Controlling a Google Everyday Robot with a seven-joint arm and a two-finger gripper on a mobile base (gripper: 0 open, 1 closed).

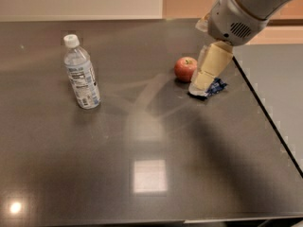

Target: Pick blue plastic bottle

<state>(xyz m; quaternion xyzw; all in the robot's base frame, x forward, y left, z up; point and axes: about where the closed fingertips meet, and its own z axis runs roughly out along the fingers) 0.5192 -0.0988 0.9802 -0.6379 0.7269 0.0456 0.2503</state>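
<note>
Camera view, claw (200, 83) over packet (217, 85) beside apple (185, 68), bottle (82, 74) apart

Rounded white-grey arm housing (251, 6) with a dark dotted vent grille (240, 30) on it; beneath, upper right in view, the cream-yellow blocky gripper (202, 82).

Prob. office break area or kitchenette, can't tell which: wide dark glossy table (57, 174) w/ ceiling-light reflection (149, 175), plain pale wall (80, 1) + wood-tone panel (187, 1) behind. Snack stuff on top: blue plastic bottle (81, 74), apple (185, 68), blue packet (218, 85). Gripper (201, 83) hangs over packet, just beside apple.
</note>
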